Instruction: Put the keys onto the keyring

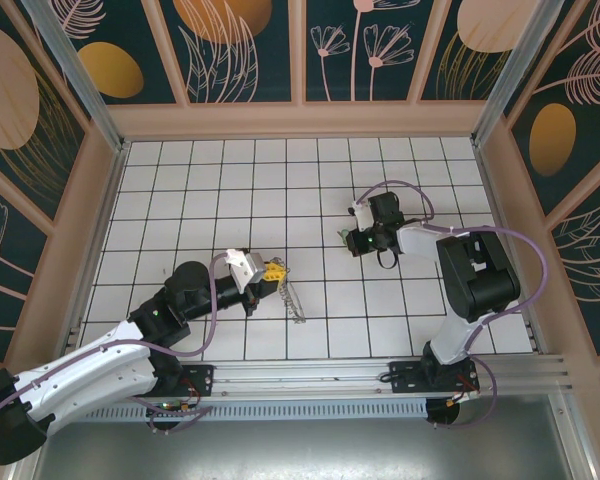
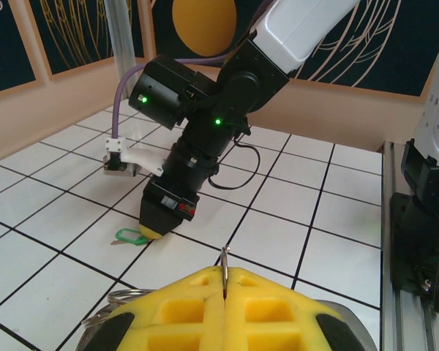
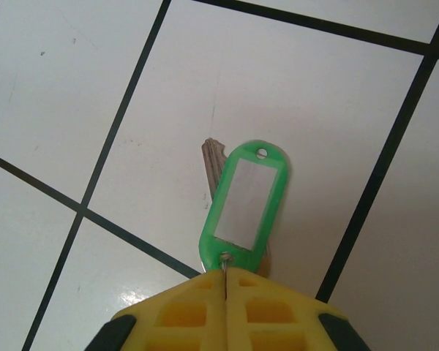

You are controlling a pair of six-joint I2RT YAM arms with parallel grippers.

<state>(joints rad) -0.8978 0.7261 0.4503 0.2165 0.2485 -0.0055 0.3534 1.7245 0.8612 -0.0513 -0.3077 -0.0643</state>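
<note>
the step in hand looks like picking up the green-tagged key [image 3: 245, 197] so it can be carried over to the keyring [image 1: 292, 298]. to do it well, the right pincer [image 3: 225, 281] should keep a firm pinch on the small metal loop at the tag's near end and rise straight off the table [image 1: 180, 180], so that tag and blade swing free below it instead of dragging. after that the loop has to meet the ring's opening squarely (a thin wire target, so a slow, steady approach seems wise).

the right pincer is closed, its yellow fingers meeting on that little loop. the tag lies flat on the white tile just ahead of the fingertips, touching them at its near end and reaching away from them. the metal blade peeks out from under the tag's far left side.

the left pincer [image 1: 270, 268] is closed on the keyring. a sliver of metal stands up in the seam between its fingers in the left wrist view, and the rest trails from it towards the near side of the table. key and keyring are well apart, the key off to the right.
</note>
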